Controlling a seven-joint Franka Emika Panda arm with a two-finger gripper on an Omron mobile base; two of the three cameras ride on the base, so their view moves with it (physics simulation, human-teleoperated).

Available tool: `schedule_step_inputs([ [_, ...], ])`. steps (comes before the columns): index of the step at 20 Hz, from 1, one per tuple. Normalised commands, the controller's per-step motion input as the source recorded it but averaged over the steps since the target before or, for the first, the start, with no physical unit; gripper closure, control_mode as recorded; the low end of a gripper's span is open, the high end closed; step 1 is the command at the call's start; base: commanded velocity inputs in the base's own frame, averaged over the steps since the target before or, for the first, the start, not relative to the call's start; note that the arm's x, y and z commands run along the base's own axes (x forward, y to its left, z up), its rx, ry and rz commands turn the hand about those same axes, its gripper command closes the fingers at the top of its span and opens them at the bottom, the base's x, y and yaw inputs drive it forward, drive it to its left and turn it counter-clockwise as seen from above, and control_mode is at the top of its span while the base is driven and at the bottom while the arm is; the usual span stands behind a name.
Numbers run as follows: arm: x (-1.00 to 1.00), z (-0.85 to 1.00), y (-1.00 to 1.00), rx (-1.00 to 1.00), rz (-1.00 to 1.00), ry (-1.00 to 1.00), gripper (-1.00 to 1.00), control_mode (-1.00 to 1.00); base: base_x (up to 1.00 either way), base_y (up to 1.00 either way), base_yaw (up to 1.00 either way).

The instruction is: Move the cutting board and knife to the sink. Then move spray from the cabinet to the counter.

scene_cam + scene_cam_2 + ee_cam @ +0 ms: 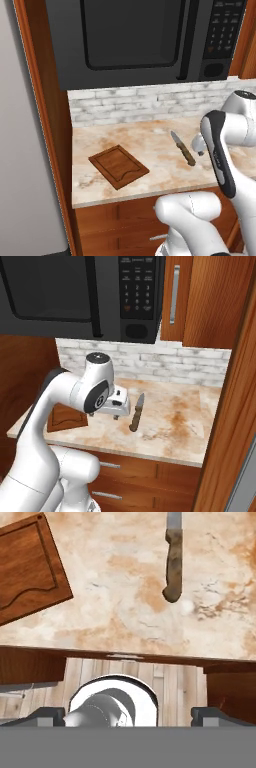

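The dark brown cutting board (119, 166) lies flat near the left front of the counter (150, 140). To its right, the knife (182, 148) lies with its wooden handle toward the front edge. My gripper (104, 416) hangs open above the counter's front edge, between board and knife, holding nothing. In the hand view the cutting board (30, 572) is at the upper left and the knife (172, 562) at the top, with my gripper (131, 716) spread wide. A closed cabinet door (200, 301) is at the upper right. The sink and the spray are out of view.
A black microwave (140, 40) hangs over the counter, in front of a white brick backsplash (150, 105). A wooden side panel (40, 125) closes the left end. A tall wooden panel (230, 431) stands at the right. Drawers (130, 476) sit below.
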Motion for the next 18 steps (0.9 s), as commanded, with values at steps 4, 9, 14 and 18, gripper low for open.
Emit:
schedule_step_inputs([
  [4,0.37,-0.56,0.0,0.0,0.0,0.0,-1.0,-1.0,0.0,0.0,0.0],
  [9,0.28,-0.41,-0.14,0.0,0.0,0.03,-1.0,-1.0,0.0,0.0,0.0],
  [14,0.28,-0.27,-0.3,0.01,0.0,0.08,-1.0,-1.0,0.0,0.0,0.0],
  [18,0.33,-0.28,-0.22,0.0,0.0,0.08,-1.0,-1.0,0.0,0.0,0.0],
])
